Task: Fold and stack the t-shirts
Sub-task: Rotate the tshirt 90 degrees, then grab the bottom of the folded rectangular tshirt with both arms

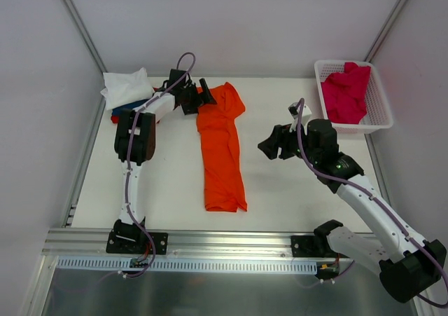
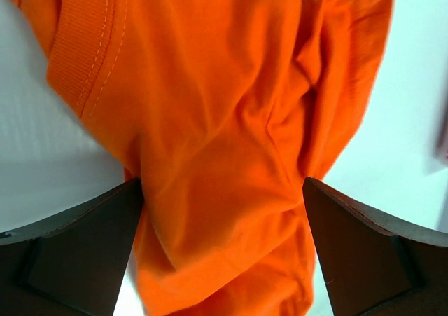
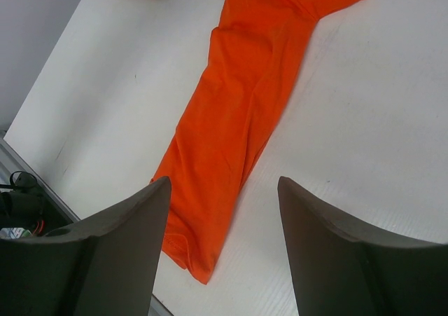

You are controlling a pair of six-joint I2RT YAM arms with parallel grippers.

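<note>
White table (image 1: 168, 183), smooth and matte, boxed in by pale walls with a ribbed aluminium rail along its near edge. Down the middle lies the orange t-shirt (image 1: 220, 148), folded lengthwise into a long, narrow strip that runs from close to the far edge toward the near edge, soft creases rippling along it. Its far end spreads wider and more rumpled; its near end is squared off at the hem.

Left gripper (image 1: 207, 95) is at that far end now, jaws spread wide, nothing clamped. On its wrist view the dark, wedge-shaped fingers (image 2: 77, 253) flank a bunched fold of orange cloth, and the ribbed, stitched collar (image 2: 80, 43) shows at upper left. Whether the finger edges brush the cloth I cannot tell.

Right gripper (image 1: 269, 146) hovers above bare table just right of the strip, between it and the right edge, jaws parted and empty. Its camera looks along the shirt's length from the hem end.

Over at the far left corner sits a stack: a white t-shirt (image 1: 126, 88), puffy and loosely folded, on top of a dark blue one (image 1: 129, 106), with a red one (image 1: 115, 118) peeking out at the bottom. At the far right corner stands a white plastic lattice basket (image 1: 378, 113), a crimson-pink t-shirt (image 1: 345, 92) crumpled inside it and heaped up past the rim.
</note>
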